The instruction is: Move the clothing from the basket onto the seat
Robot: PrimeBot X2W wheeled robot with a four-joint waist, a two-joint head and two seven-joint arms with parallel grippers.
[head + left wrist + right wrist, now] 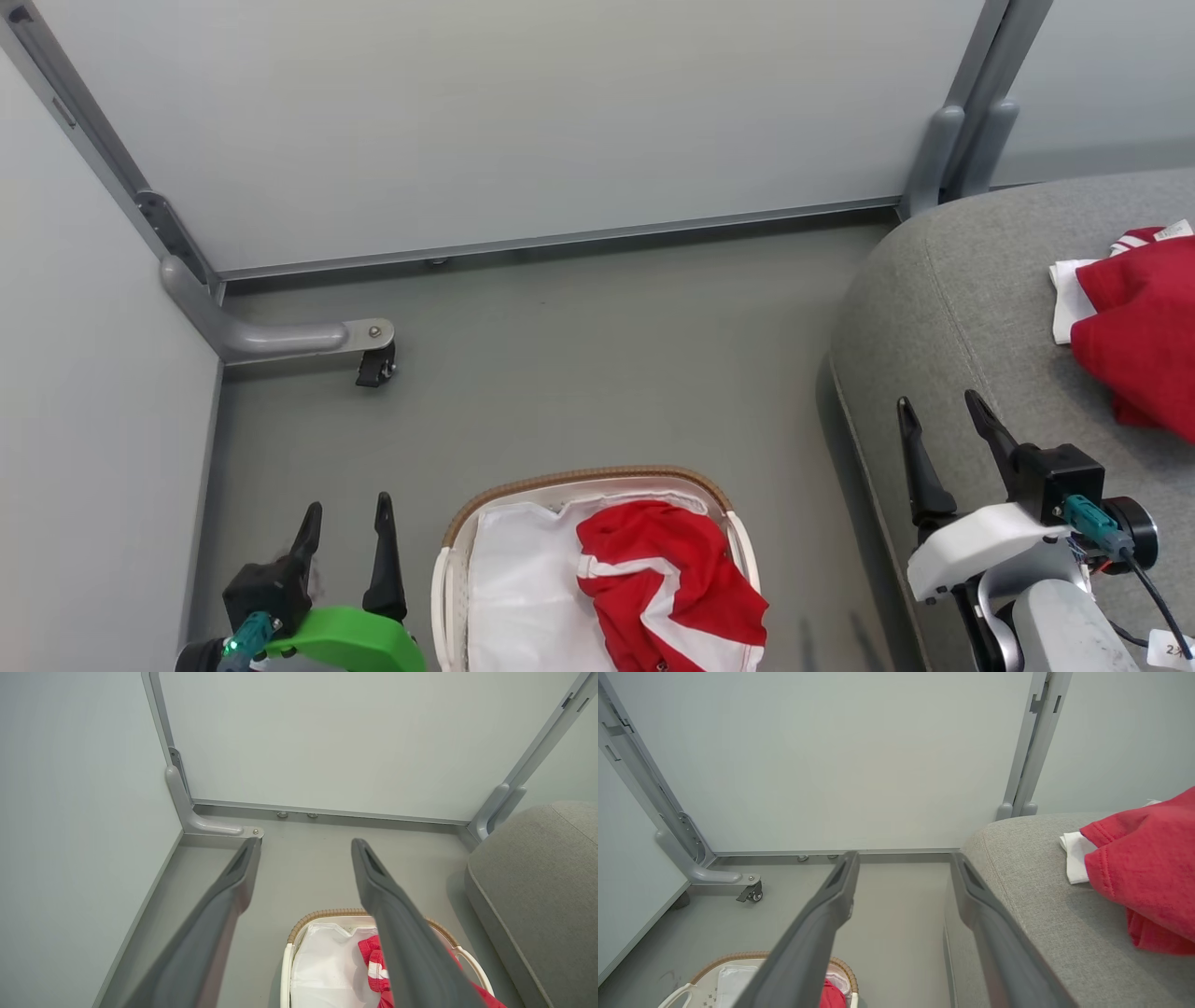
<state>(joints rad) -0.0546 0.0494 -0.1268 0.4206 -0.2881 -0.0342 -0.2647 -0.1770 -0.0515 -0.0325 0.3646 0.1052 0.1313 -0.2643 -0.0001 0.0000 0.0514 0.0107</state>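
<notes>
The clothing [672, 588], red with broad white stripes, lies crumpled in the right half of the basket [579, 478], over its white liner. The grey seat [971, 317] rises to the basket's right, and a second red garment [1144, 327] lies on it. My left gripper [347, 509] hovers open and empty just left of the basket. My right gripper [938, 406] stands open and empty over the seat's near edge. The left wrist view looks past my left gripper [306, 844] down at the basket [327, 913] and clothing [371, 952]. In the right wrist view my right gripper [904, 856] frames the seat's corner [1031, 872].
Pale partition walls close off the back and left. A grey metal foot with a caster [373, 359] juts onto the floor at the back left. A white cloth [1064, 299] peeks from under the garment on the seat. Grey floor runs between basket and walls.
</notes>
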